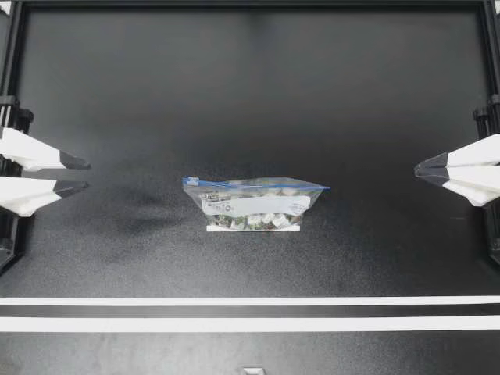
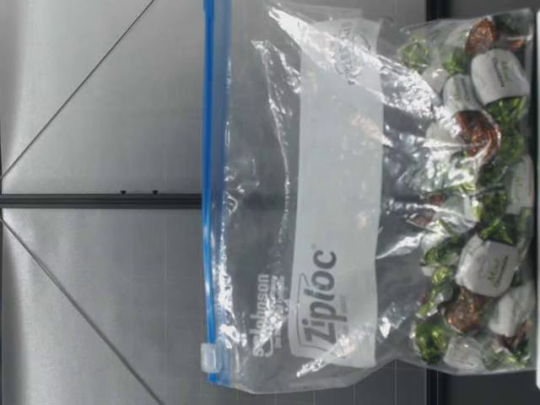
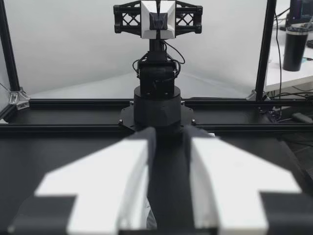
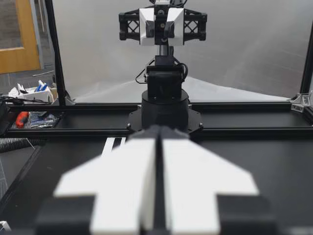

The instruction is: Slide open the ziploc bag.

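A clear ziploc bag [image 1: 254, 205] of wrapped candies stands upright at the table's middle, its blue zip strip [image 1: 258, 185] on top. The white slider [image 1: 192, 181] sits at the strip's end toward my left arm. The low view shows the bag [image 2: 337, 211] close up, with the slider [image 2: 207, 356] at one end of the closed strip [image 2: 211, 169]. My left gripper [image 1: 84, 176] rests at the left edge, far from the bag, open and empty. My right gripper [image 1: 419, 169] waits at the right edge, shut on nothing. Both wrist views show their own fingers [image 3: 122, 171] [image 4: 127, 166] and the opposite arm.
A white strip [image 1: 252, 228] lies under the bag's near side. Two white tape lines [image 1: 250, 301] [image 1: 250, 323] cross the black table toward its front. A black frame [image 1: 250, 5] borders the table. Wide bare surface separates each gripper from the bag.
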Robot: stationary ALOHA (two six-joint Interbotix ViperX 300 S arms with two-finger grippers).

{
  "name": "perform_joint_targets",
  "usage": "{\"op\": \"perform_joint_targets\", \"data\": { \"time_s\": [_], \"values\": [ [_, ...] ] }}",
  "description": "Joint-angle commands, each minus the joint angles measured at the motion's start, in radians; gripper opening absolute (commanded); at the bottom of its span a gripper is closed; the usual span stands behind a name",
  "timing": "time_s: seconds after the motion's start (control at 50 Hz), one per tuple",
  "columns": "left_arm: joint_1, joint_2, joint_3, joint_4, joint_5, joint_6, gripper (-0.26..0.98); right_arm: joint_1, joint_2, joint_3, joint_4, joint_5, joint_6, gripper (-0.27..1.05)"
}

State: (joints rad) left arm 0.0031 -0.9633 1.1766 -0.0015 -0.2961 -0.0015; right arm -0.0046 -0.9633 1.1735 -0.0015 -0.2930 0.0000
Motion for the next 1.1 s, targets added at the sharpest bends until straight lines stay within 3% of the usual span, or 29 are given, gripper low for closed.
{"op": "perform_joint_targets", "data": {
  "time_s": [0.0, 0.3, 0.48, 0.68, 0.88, 1.08],
  "values": [
    [0.005, 0.015, -0.012, -0.012, -0.003, -0.005, -0.17, -0.008, 0.005, -0.005, -0.002, -0.003, -0.002, -0.14],
    [0.028, 0.11, 0.049, -0.017, -0.025, 0.003, -0.18, -0.017, 0.049, 0.003, -0.002, -0.08, -0.006, -0.17],
    [0.106, 0.27, 0.086, -0.043, -0.081, 0.002, -0.18, -0.072, 0.164, -0.055, -0.002, -0.173, -0.005, -0.17],
    [0.107, 0.454, 0.069, -0.06, -0.164, 0.003, -0.12, -0.11, 0.339, -0.152, -0.003, -0.176, -0.005, -0.16],
    [0.109, 0.572, 0.034, -0.063, -0.192, 0.0, 0.13, -0.129, 0.511, -0.259, -0.003, -0.169, -0.012, -0.09],
    [0.107, 0.614, 0.021, -0.064, -0.221, -0.028, 0.44, -0.133, 0.684, -0.391, -0.02, -0.137, -0.014, 0.2]
  ]
}}
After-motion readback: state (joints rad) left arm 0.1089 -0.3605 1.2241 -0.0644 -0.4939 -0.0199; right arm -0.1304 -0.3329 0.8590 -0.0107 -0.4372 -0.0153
